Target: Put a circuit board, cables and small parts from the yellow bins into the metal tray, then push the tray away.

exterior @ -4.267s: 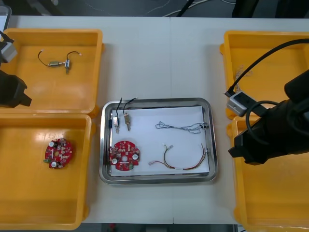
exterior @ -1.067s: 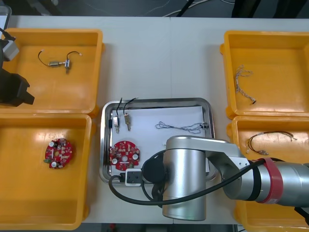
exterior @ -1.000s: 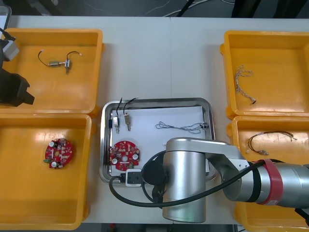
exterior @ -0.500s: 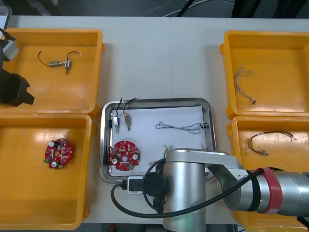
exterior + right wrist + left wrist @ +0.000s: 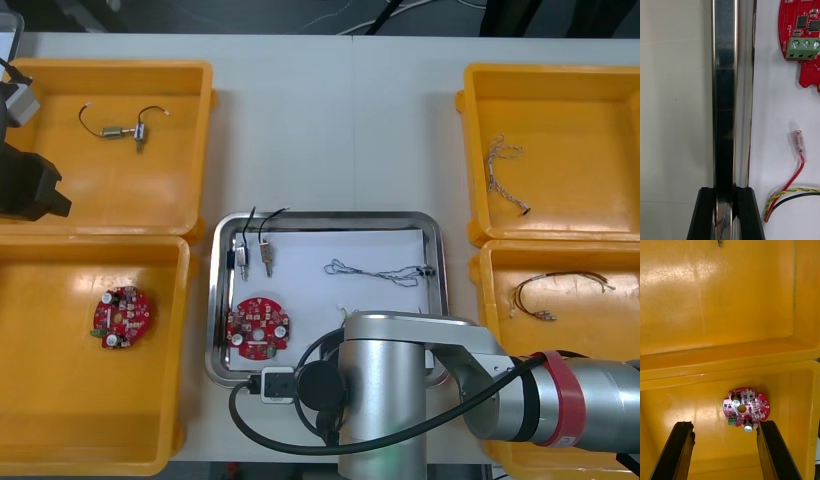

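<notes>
The metal tray [image 5: 325, 214], white inside, lies at the table's middle between the yellow bins. It holds a round red circuit board [image 5: 257, 331], small metal parts [image 5: 252, 250] with black wires and a twisted blue and white cable [image 5: 378, 269]. My right arm [image 5: 385, 400] covers the tray's near edge. In the right wrist view my right gripper [image 5: 725, 189] is shut on the tray's shiny near rim [image 5: 724, 93], with the board [image 5: 805, 37] and a red and yellow cable [image 5: 790, 193] lying just inside. My left gripper [image 5: 724, 423] hangs open over a second board [image 5: 746, 411].
The left far bin [image 5: 190, 120] holds two small metal parts [image 5: 125, 128], and the left near bin [image 5: 180, 400] a red board [image 5: 121, 314]. A twisted cable [image 5: 503, 172] lies in the right far bin, another cable [image 5: 555, 290] in the right near bin. My left arm [image 5: 25, 190] is parked at the left edge.
My right gripper has closed on the tray's near rim. The tray with its contents has shifted slightly toward the table's near edge. The left arm has not moved.
</notes>
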